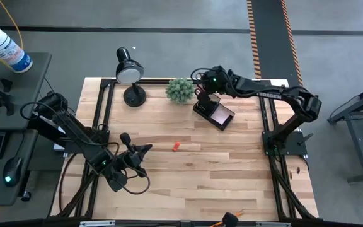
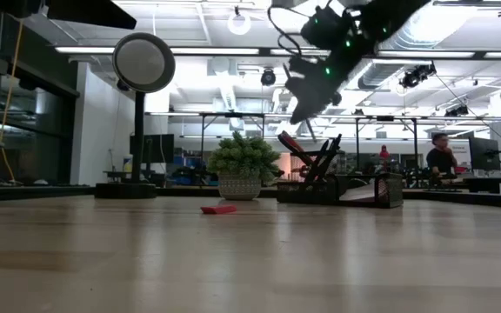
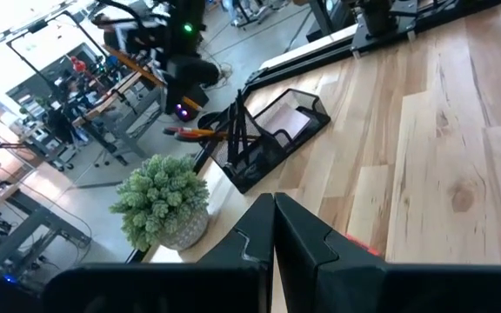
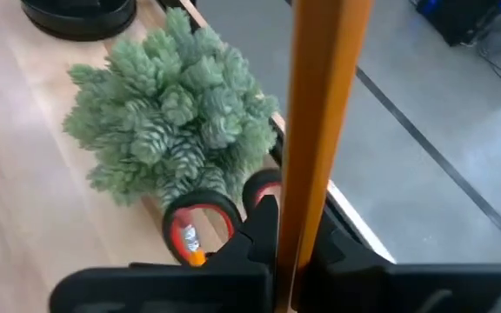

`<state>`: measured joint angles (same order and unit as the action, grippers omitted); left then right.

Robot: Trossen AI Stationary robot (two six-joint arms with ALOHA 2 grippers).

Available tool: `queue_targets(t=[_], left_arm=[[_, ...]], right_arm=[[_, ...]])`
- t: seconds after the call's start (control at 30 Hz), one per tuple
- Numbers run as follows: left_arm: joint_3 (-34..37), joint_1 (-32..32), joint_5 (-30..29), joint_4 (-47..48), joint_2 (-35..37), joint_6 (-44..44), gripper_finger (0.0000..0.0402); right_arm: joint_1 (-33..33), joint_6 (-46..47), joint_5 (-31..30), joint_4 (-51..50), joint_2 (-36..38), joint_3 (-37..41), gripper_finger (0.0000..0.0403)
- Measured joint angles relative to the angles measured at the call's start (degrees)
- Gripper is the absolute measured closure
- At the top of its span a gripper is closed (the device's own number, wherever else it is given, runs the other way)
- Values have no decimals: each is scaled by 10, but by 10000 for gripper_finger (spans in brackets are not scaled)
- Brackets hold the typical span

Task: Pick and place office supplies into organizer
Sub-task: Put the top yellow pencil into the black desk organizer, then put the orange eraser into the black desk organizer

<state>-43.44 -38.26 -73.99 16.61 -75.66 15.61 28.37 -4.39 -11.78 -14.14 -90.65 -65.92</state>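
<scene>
The dark organizer (image 1: pixel 214 115) stands at the table's far right, next to the green plant ball (image 1: pixel 180 90). A pink sticky-note pad (image 1: pixel 223 116) lies in its tray. Scissors with orange handles (image 4: pixel 200 223) and dark pens (image 3: pixel 237 130) stick up from its cup. My right gripper (image 1: pixel 204 89) hovers over the cup, shut on an orange pencil (image 4: pixel 320 130). My left gripper (image 1: pixel 142 151) is shut on nothing, above the near left of the table. A small red item (image 1: pixel 176 146) lies flat on the table's middle. My right gripper pinches the orange pencil between its two fingers (image 4: pixel 263 228). The shaft (image 4: pixel 298 235) runs back from the fingertips toward the wrist camera, crosswise to the fingers. The gripped end is hidden by the fingers. The pencil is lifted clear, slanting down over the organizer's cup.
A black desk lamp (image 1: pixel 130 70) stands at the far left of the table, its base (image 1: pixel 134 96) beside the plant. Black frame rails (image 1: pixel 106 107) run along the left and right edges. Bare wood stretches across the middle and near side.
</scene>
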Motion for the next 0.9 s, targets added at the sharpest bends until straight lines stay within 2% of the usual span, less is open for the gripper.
queue_targets(t=[0.17,0.27,0.63,0.9], left_arm=[[0,0,0,2,0,3,402],[0,0,-1,2,0,3,402],[0,0,-1,1,0,3,401],[0,0,-1,2,0,4,401]], right_arm=[[2,29,18,101,0,66,400],[2,40,15,129,0,86,399],[2,64,1,125,0,98,300],[-1,44,0,122,9,98,276]])
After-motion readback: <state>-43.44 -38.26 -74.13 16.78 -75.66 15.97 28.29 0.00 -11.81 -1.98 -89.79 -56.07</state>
